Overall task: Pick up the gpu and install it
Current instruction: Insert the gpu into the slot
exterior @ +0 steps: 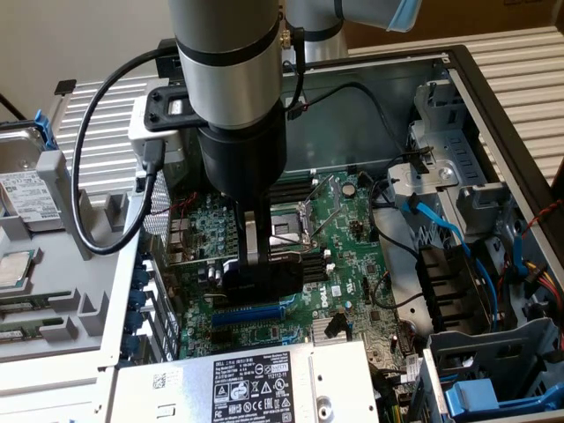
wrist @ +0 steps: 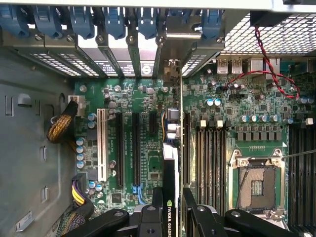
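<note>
Green motherboard inside open computer case, claw clamped on gpu, card held on edge above the expansion slots, in exterior view blue slot at six o'clock of claw, processor socket at one o'clock.

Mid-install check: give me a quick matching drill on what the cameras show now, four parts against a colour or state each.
Parts:
1. gpu
2. CPU socket
3. slot clips
4. twisted wires

Colour or state:
A. red and black
B. blue
C. empty
D. gripped edge-on in the hand

Pairs: 1-D, 2-C, 3-B, 4-A
</note>
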### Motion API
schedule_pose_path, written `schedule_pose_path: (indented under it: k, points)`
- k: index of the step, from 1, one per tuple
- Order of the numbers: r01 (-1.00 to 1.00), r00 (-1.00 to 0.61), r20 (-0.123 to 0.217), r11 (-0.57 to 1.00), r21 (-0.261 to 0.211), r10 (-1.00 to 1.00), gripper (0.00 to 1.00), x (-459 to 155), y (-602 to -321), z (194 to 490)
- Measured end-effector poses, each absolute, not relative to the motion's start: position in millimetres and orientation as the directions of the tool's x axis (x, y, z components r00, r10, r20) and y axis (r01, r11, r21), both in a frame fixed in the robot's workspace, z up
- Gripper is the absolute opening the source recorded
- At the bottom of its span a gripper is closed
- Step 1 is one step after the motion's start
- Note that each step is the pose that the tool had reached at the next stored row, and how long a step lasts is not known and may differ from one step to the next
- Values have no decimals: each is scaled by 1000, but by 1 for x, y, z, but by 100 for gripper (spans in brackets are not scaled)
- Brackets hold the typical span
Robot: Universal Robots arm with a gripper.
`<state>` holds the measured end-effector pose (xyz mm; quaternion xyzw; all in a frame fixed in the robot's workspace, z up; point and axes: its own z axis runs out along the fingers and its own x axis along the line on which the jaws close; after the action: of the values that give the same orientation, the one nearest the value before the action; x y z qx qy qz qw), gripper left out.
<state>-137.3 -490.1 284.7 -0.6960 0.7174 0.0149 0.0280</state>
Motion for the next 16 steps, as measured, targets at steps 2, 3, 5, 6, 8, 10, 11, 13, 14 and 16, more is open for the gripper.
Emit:
schedule_pose_path:
  k: [2,3,5,6,8,10,11,13,14,16]
  points:
    - [-999,-30,-61,31,-18,-998,26,-137,-490,285]
    - [-999,-30,-61,31,-18,-998,26,-137,-490,285]
    - [-999,-30,-61,31,-18,-998,26,-137,-490,285]
    - [-999,-30,-61,31,-18,-998,26,-137,-490,285]
    - [-999,-31,-61,32,-18,-998,26,-137,-489,284]
    - [-999,-33,-61,34,-18,-998,26,-137,-489,284]
    - [-999,-34,-61,35,-18,-998,26,-137,-488,284]
    - [-999,-35,-61,36,-17,-998,26,-138,-488,284]
    - [-999,-35,-61,36,-17,-998,26,-138,-488,284]
    - [-999,-36,-61,37,-17,-998,26,-138,-488,284]
